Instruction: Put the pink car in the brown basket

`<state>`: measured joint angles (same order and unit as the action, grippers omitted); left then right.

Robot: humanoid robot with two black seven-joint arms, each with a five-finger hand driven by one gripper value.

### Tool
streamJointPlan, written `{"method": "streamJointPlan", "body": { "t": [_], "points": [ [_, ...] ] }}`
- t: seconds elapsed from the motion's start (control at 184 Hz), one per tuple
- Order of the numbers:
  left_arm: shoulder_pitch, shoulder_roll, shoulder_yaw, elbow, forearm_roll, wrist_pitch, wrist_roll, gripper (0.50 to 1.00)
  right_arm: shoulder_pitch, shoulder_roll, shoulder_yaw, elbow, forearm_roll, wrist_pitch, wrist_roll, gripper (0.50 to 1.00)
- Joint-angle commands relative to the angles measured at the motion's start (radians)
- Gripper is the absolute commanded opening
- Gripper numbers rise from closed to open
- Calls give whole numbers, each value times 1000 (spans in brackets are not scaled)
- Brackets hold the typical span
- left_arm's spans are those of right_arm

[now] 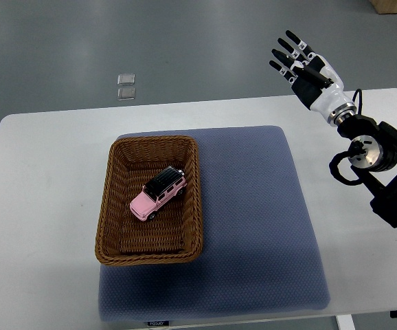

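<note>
Grey floor is showing beyond a white bench (40, 206), and over its far right corner the right hand (303, 63) is hanging with fingers spread, gripping nothing. Only 1 arm is in view, coming in from the right edge. Moving outward, a blue mat (253, 220) is lying between hand and target. Well down and left of the hand, the pink car (157, 194) is sitting inside the brown basket (112, 206), long axis running diagonally, nose toward the near left. Placement is looking done; no further reach seems needed.
</note>
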<state>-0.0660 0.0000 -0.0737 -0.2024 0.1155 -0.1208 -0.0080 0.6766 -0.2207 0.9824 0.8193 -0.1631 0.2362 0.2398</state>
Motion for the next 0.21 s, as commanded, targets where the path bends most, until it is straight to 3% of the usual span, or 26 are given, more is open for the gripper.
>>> {"method": "streamJointPlan", "body": {
  "t": [0.0,0.201],
  "points": [
    [0,0,2,0,0,0,0,1000,-32,7,4,-2,70,6,10,915],
    [0,0,2,0,1,-3,0,1000,-58,41,5,-16,73,-8,46,915]
  ]
}}
